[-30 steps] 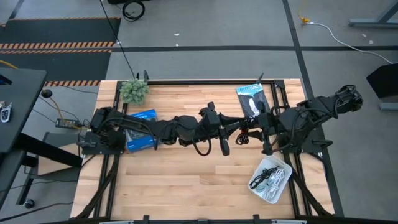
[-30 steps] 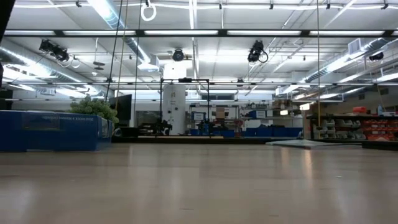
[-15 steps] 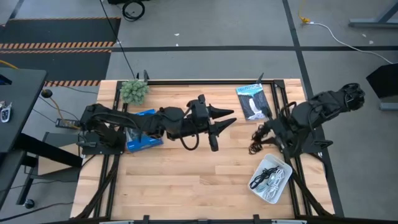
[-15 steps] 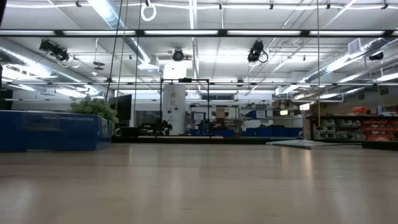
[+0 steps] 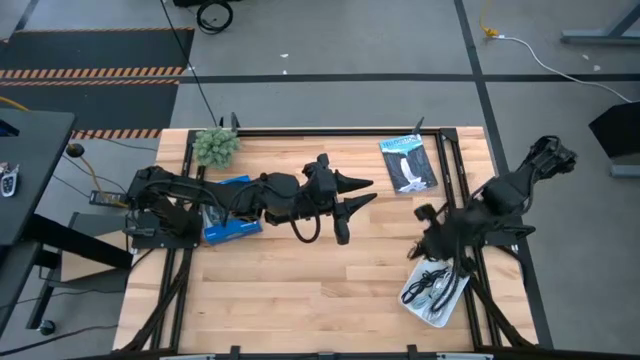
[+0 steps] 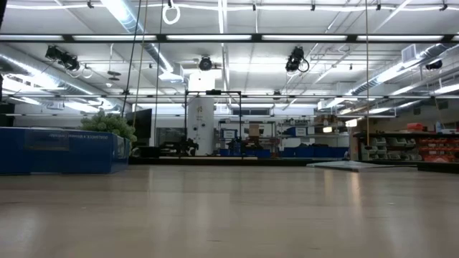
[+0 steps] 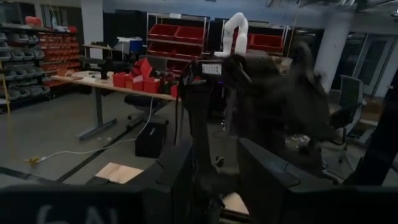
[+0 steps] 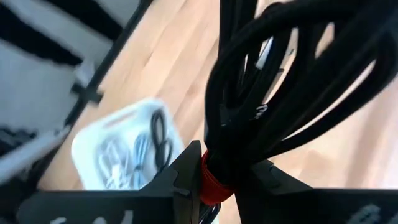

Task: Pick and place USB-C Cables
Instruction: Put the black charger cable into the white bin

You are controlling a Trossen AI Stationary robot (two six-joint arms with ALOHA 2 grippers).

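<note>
My right gripper (image 5: 425,248) hovers over the table's near right part, just beside the white tray (image 5: 457,300), and is shut on the black cable bundle with the red band (image 8: 280,81). Other coiled cables, white and black (image 5: 430,287), lie inside the tray, which also shows in the right wrist view (image 8: 99,146). My left gripper (image 5: 368,192) is open and empty above the middle of the table, with its fingers pointing toward the right arm. In the left wrist view its fingers (image 7: 180,180) stand apart with nothing between them. My right gripper pinches the black bundle between its two fingers at the red band (image 8: 213,180) that ties the coil together. The bundle is lifted clear of the table, and its black loops (image 8: 298,56) stick out beyond the fingertips.
A blue box (image 5: 228,208) lies under the left arm at the table's left. A flat dark packet (image 5: 407,163) lies near the far right corner, and a green tuft (image 5: 216,145) sits at the far left corner. Bare wood spans the near middle of the table.
A second ago both grippers met over the table's middle at the black bundle. My right gripper has since carried the bundle toward the near right, up to the tray. My left arm has drawn back a little toward the left without the bundle.
</note>
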